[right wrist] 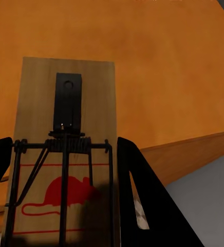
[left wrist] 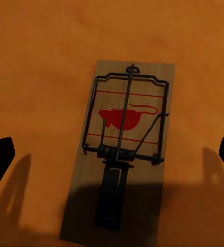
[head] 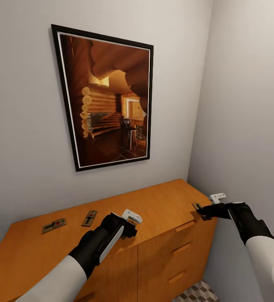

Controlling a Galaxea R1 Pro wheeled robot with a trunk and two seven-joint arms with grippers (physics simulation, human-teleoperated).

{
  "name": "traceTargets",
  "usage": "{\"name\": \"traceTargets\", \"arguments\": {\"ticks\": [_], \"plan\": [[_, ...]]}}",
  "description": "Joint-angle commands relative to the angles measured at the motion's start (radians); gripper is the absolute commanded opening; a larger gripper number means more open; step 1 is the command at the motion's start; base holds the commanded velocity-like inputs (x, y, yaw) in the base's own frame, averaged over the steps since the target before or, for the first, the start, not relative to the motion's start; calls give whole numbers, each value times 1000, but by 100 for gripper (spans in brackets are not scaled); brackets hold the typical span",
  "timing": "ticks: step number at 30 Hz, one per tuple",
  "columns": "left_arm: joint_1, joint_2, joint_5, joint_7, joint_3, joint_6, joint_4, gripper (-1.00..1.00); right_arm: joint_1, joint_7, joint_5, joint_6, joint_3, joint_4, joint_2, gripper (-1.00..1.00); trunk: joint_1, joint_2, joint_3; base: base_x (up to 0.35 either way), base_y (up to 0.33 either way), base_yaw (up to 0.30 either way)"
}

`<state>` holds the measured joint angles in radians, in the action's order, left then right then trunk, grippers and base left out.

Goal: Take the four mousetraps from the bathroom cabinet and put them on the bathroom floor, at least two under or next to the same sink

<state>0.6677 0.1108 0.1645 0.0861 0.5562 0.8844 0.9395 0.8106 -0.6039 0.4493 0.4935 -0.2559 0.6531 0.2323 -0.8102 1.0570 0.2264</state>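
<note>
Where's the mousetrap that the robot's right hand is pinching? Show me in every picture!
Head view: the pinched mousetrap is at the cabinet's right edge, in the right gripper.
Right wrist view: it is close up, between the two black fingers.
Left wrist view: that one is another trap, lying flat under the open left gripper.
Shared landmark: the orange cabinet top.

I stand in a home's room corner: plain grey walls (head: pixel 23 126), a black-framed log-cabin picture (head: pixel 107 100), an orange-brown wooden drawer cabinet (head: pixel 166 251).
</note>
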Motion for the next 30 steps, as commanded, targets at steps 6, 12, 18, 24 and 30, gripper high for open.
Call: {"name": "traceTargets", "arguments": {"ticks": [6, 12, 18, 24, 30], "plan": [[1, 0, 10, 9, 2, 4, 1, 100, 1, -10, 9, 1, -5, 1, -1, -100, 0, 1, 1, 0, 0, 0], [1, 0, 10, 9, 2, 4, 1, 100, 1, -11, 9, 0, -5, 1, -1, -100, 0, 1, 1, 0, 0, 0], [1, 0, 10, 9, 2, 4, 1, 100, 1, -11, 9, 0, -5, 1, -1, -100, -12, 22, 11, 0, 0, 0], [1, 0, 10, 9, 2, 5, 1, 100, 1, -11, 9, 0, -5, 2, -1, -100, -12, 22, 11, 0, 0, 0], [1, 0, 10, 9, 2, 5, 1, 100, 1, -11, 9, 0, -5, 2, -1, -100, -27, 50, 23, 0, 0, 0]]}}
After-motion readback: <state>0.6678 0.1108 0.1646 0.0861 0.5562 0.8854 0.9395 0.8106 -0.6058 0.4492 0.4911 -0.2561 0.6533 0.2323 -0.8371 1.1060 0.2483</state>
